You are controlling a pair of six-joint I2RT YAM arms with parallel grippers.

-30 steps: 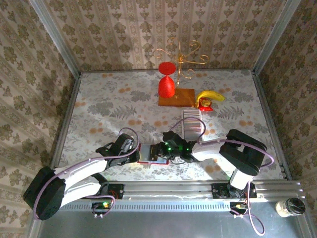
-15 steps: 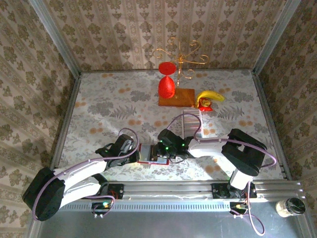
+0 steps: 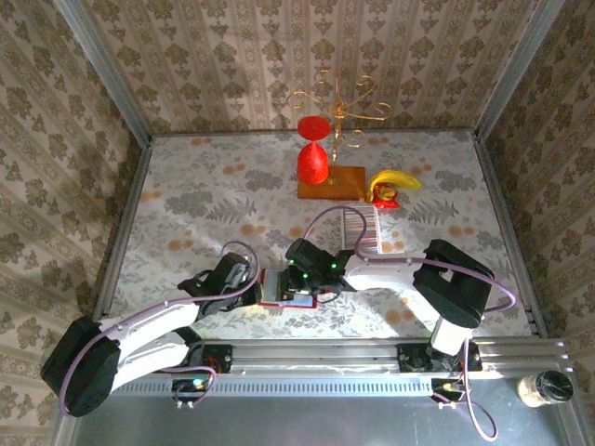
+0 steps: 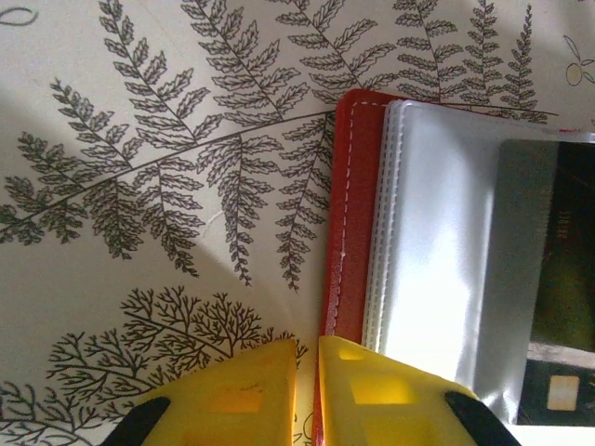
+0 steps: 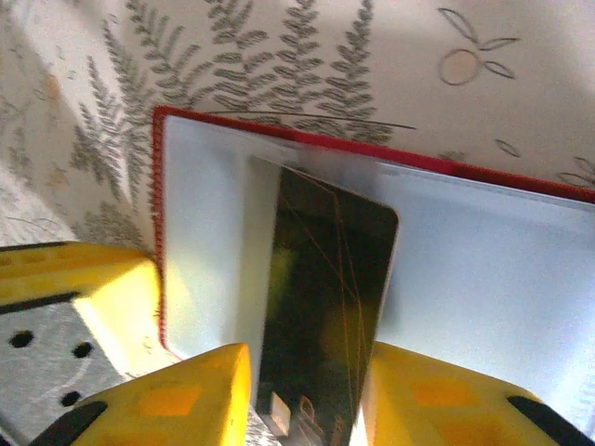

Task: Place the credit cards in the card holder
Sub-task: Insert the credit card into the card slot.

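The red card holder [image 3: 280, 290] lies open near the table's front edge, its pale blue-grey inside [image 5: 483, 251] facing up. My left gripper [image 3: 253, 283] is slightly open at the holder's red left cover edge [image 4: 353, 214], which runs under the right yellow finger. A dark credit card [image 5: 321, 307] lies with its far end under a clear sleeve. My right gripper [image 5: 305, 358] straddles its long sides, open, with thin gaps on both sides. The same card [image 4: 544, 260] shows at the right in the left wrist view. The row of credit cards [image 3: 362, 230] lies behind the right arm.
At the back stand a red goblet [image 3: 313, 158], a brown wooden board [image 3: 332, 182] and a gold wire stand [image 3: 339, 102]. A banana [image 3: 394, 180] lies right of the board. Patterned walls close in the table on three sides.
My right gripper has turned a little over the holder. The left gripper has stayed slightly open at the cover's edge.
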